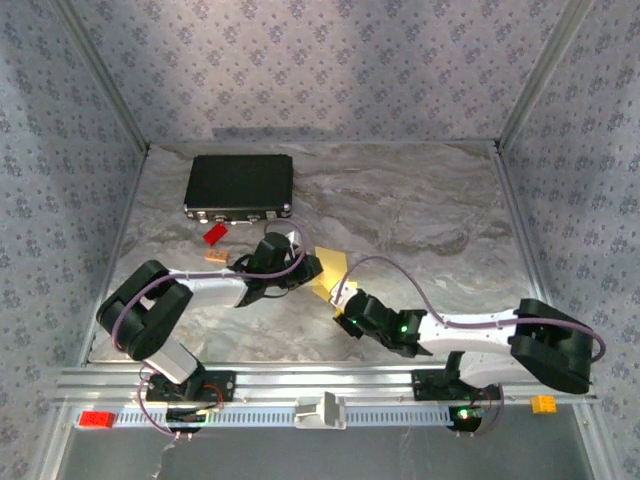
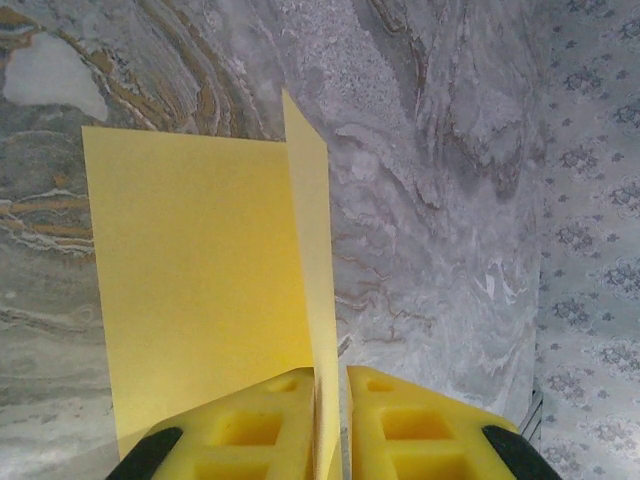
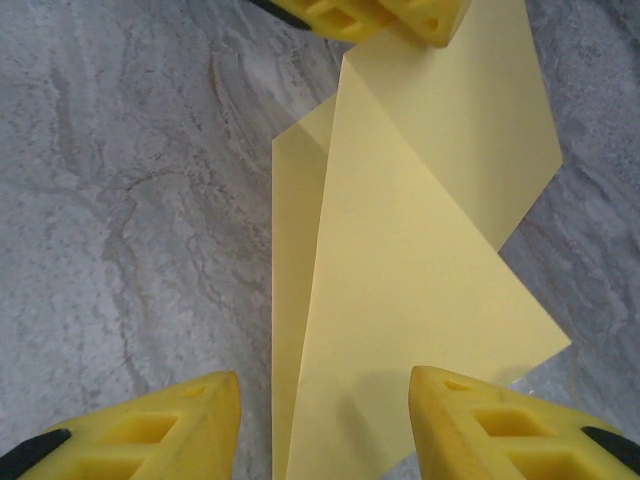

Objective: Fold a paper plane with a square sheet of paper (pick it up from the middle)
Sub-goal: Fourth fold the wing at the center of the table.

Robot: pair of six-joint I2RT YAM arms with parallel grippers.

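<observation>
With left gripper (image 2: 330,398) clamped on the square sheet of paper (image 2: 200,280), close parted right gripper (image 3: 325,398) squarely over its crease.

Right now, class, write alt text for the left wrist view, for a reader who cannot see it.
The left arm's yellow jaws pinch a folded pale-yellow sheet of paper: one flap stands upright, the wider panel spreads beside it. A grey marbled table lies beneath, a patterned wall at the edge.

Setting: robot test cell, laboratory type. I am bolted to an aluminium rail (image 1: 330,378); marble-print tabletop (image 1: 420,200); patterned backdrop walls (image 1: 330,60), metal-framed.
</observation>
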